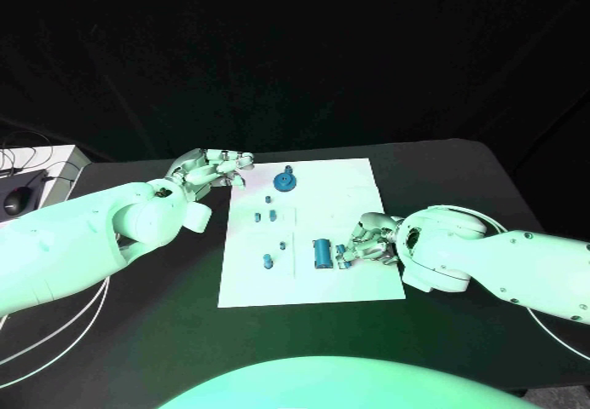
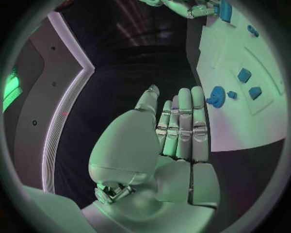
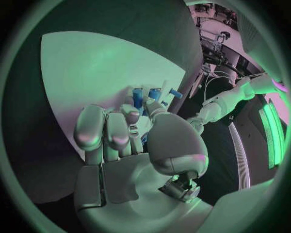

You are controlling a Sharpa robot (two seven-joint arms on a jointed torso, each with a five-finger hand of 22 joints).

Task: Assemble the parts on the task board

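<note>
The white task board [image 1: 332, 277] lies mid-table. A blue gear [image 1: 286, 180] stands near its far edge, also seen as the gear [image 2: 216, 96] from the left wrist. Small blue parts [image 1: 269, 201] [image 1: 264, 259] dot the board's left half. A blue cylinder [image 1: 322, 251] lies towards the right side. My right hand [image 1: 373, 240] hovers above the board beside the cylinder, fingers curled in, pinching a small blue part [image 1: 343, 258] at its fingertips [image 3: 130, 112]. My left hand [image 1: 216, 168] hovers off the board's far left corner, its fingers [image 2: 185, 121] straight and holding nothing.
A white box with a dark mouse [image 1: 17, 202] and cables sits at the table's far left. Bare black table surrounds the board. In the left wrist view my right hand [image 2: 194, 8] and the cylinder [image 2: 225, 10] appear far across the board.
</note>
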